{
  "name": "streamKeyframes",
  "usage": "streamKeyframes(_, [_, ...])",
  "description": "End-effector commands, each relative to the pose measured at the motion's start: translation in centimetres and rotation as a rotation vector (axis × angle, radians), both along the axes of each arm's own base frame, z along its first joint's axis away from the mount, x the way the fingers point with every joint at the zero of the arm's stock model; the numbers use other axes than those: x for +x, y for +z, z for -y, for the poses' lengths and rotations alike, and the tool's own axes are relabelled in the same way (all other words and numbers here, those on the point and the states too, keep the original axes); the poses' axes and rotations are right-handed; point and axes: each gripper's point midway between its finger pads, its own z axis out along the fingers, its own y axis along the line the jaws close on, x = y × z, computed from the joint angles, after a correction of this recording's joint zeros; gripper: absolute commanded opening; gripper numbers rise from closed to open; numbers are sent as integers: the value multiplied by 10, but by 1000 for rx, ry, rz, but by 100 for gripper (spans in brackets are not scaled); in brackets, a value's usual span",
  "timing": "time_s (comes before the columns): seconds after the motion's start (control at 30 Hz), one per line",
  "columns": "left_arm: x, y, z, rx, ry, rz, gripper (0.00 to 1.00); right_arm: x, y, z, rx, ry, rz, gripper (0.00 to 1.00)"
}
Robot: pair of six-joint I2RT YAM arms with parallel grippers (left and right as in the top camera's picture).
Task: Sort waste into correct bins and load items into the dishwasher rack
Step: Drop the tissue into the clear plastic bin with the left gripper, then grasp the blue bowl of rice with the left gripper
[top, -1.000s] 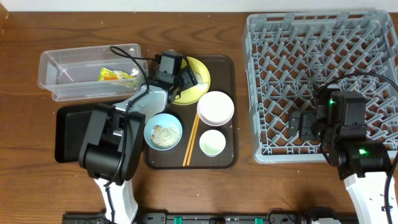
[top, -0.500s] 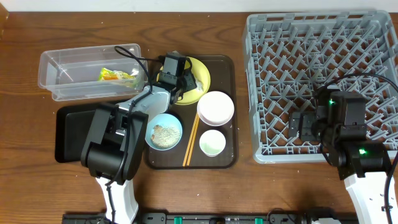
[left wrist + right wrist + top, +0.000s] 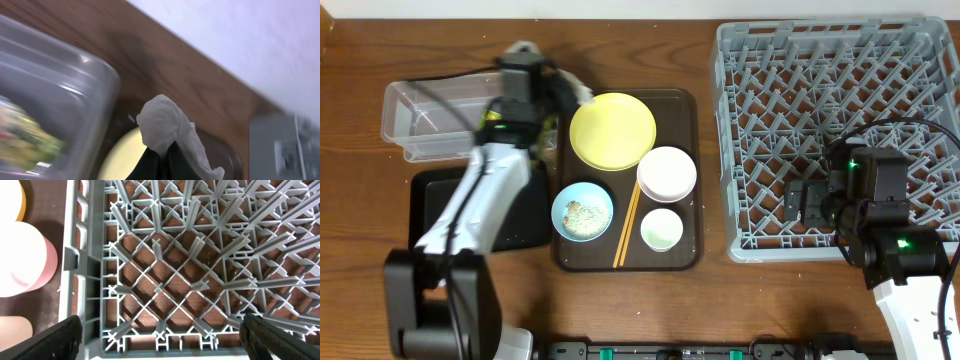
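**Overhead:** The left gripper (image 3: 556, 88) is seen closed on the tissue (image 3: 578, 92). The tissue is held just beside the right end of the tub (image 3: 420, 110), at the far left edge of the plate (image 3: 612, 130). Part of the black tray (image 3: 425, 215) is hidden by the arm. The right gripper (image 3: 800, 203) is held over the rack (image 3: 840, 90); how far it is open cannot be told from here.

**Left wrist:** The tissue (image 3: 167, 130) is pinched at its lower part between two dark fingers (image 3: 150, 167), which are shut tight and cut off by the bottom edge. The tub (image 3: 65, 100) is blurred, and the wrapper (image 3: 25, 137) inside it is only a green-yellow smear. A slice of the plate (image 3: 122, 157) is seen below.

**Right wrist:** The right gripper (image 3: 161, 332) is spread wide over the rack's lattice (image 3: 165, 255), gripping nothing. Only its fingertips are shown, at the lower corners. The white bowl (image 3: 22, 260) is cut off at the left edge.
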Motion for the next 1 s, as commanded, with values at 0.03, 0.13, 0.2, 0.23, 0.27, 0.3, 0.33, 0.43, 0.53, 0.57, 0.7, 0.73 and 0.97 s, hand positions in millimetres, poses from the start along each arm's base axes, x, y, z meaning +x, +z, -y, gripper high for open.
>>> streamKeyframes(0.03, [-4,-11,-53,13,113,-47,10,3,8,0,10,-9,19,99])
streamKeyframes(0.13, [-10,-17,-80,15,172,-76,17,3,8,0,10,-9,20,99])
streamKeyframes(0.2, [-11,-17,-90,14,195,-77,32,3,8,0,10,-9,20,99])
streamKeyframes(0.23, [-12,-17,-94,13,204,-77,43,3,8,0,10,-9,20,99])
streamKeyframes(0.27, [-12,-17,-98,13,210,-77,50,3,8,0,10,-9,20,99])
streamKeyframes(0.3, [-13,-17,-99,13,213,-77,51,3,8,0,10,-9,19,99])
streamKeyframes(0.33, [-13,-15,-99,23,196,-73,52,2,8,0,10,-9,18,99])
streamKeyframes(0.43, [-17,-9,-93,60,144,-72,54,2,7,0,10,-9,15,99])
streamKeyframes(0.53, [-31,-4,-80,77,104,-107,57,2,7,0,10,-9,16,99])
streamKeyframes(0.57, [-39,-3,-72,85,81,-128,57,2,7,0,10,-9,17,99])
streamKeyframes(0.7, [-72,-8,-32,101,-27,-238,58,2,7,0,10,-9,16,99])
streamKeyframes(0.73, [-80,-12,-21,104,-55,-272,58,2,7,0,10,-9,16,99])
streamKeyframes(0.97, [-141,-57,47,153,-263,-522,63,2,7,0,10,-9,15,99])
